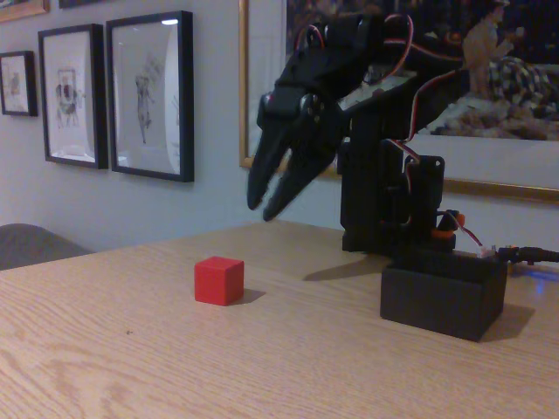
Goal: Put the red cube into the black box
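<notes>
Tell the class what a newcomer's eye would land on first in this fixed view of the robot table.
The red cube stands out first, alone on the wooden table, left of centre. Above and to its right hangs the black gripper, fingertips pointing down and close together. The black box sits at the right, before the arm's base.

Red cube (218, 280) left of black box (444, 301)

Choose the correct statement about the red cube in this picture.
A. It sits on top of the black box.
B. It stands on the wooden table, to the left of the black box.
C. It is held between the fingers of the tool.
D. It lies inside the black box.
B: in the fixed view the red cube rests on the wooden table, apart from and left of the black box, with the tool above it and holding nothing.
</notes>
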`<state>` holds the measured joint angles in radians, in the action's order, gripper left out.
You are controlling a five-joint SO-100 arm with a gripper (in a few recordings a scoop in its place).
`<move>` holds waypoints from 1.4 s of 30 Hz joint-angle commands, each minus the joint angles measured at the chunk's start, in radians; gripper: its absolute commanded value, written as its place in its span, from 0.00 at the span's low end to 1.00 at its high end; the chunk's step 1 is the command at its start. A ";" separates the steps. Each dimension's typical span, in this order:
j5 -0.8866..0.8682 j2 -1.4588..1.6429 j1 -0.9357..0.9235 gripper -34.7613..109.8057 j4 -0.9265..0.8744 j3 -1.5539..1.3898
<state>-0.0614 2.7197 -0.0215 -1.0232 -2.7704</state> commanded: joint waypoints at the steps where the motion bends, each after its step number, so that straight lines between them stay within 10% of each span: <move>1: -0.046 -0.166 0.006 0.30 0.011 0.138; 16: -0.153 -0.715 -0.032 0.48 -0.028 0.526; 42: -0.242 -1.091 -0.041 0.43 -0.038 0.680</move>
<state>-0.2915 1.6306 -0.0614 -1.0508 -2.1276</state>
